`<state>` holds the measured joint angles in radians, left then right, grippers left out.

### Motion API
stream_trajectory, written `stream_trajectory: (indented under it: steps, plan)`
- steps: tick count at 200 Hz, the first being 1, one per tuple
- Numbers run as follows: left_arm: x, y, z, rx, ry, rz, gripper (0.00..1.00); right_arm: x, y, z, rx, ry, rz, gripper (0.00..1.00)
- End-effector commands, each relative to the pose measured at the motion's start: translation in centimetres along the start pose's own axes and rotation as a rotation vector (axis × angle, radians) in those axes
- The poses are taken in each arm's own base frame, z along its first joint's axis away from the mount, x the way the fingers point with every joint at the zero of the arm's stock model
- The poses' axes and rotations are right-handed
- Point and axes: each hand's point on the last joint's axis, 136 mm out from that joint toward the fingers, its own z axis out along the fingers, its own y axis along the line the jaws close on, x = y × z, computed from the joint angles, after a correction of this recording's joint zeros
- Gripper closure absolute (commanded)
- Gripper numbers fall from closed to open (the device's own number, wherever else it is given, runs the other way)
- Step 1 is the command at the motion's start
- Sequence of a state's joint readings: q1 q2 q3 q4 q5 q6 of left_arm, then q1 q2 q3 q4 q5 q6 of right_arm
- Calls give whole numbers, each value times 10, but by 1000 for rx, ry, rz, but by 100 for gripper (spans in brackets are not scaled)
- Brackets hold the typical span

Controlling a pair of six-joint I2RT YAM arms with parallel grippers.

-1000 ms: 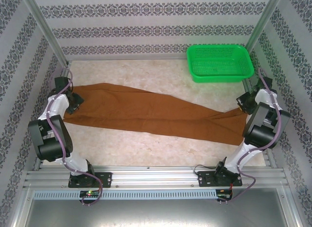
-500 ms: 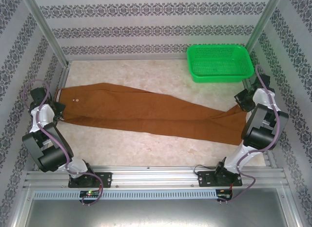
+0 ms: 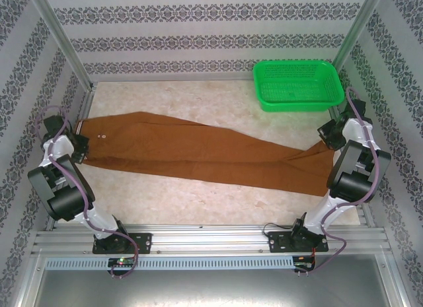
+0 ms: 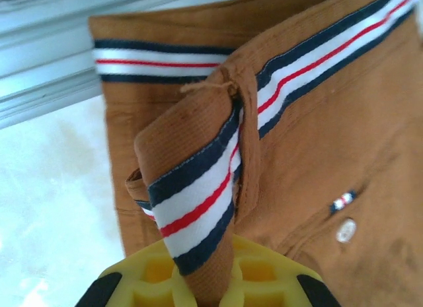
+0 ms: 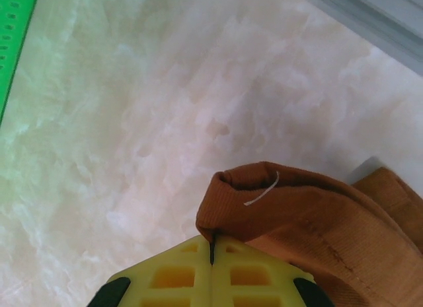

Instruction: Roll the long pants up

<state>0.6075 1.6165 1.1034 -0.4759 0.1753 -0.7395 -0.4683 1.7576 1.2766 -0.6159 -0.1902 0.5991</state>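
pants: brown, stretched flat (striped waistband) | left hand: pinching waistband | right hand: pinching hem

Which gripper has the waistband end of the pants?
The left gripper, shut on the striped navy, white and red waistband near the button; the right gripper pinches a plain brown hem.

Your right gripper had its yellow fingers pressed together on a fold of the brown pants. The cloth bulged just above the tips and trailed off to their right. A loose pale thread lay on that fold. Beyond the fingers was the marbled table, with the green basket edging in far to their left.
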Motion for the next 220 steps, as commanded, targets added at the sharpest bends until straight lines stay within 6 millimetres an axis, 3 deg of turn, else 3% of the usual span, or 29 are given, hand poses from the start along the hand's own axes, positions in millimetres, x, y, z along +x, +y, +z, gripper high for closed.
stream_trajectory:
  steps: [1, 58, 110, 126, 144, 195, 220]
  plan:
    - [-37, -44, -43, 85, -129, -6, 100, -25, 21, -31, -16, -93, -24, 100]
    - [-78, -90, -74, 156, -201, -26, 100, -66, 50, -96, -54, -264, -43, 100]
    - [-91, -127, -64, 176, -183, 14, 100, -102, 78, -124, -95, -317, -77, 100]
    - [-92, -133, -59, 177, -175, 19, 100, -94, 77, -121, -89, -287, -86, 100]
    - [-92, -129, -58, 155, -174, 25, 100, -77, 60, -117, -66, -296, -74, 100]
    - [-77, -97, -53, 84, -177, 20, 100, -36, -4, -114, -13, -293, 18, 100]
    - [-64, -64, -45, 8, -195, 9, 100, -10, -23, -109, 6, -279, 29, 100]
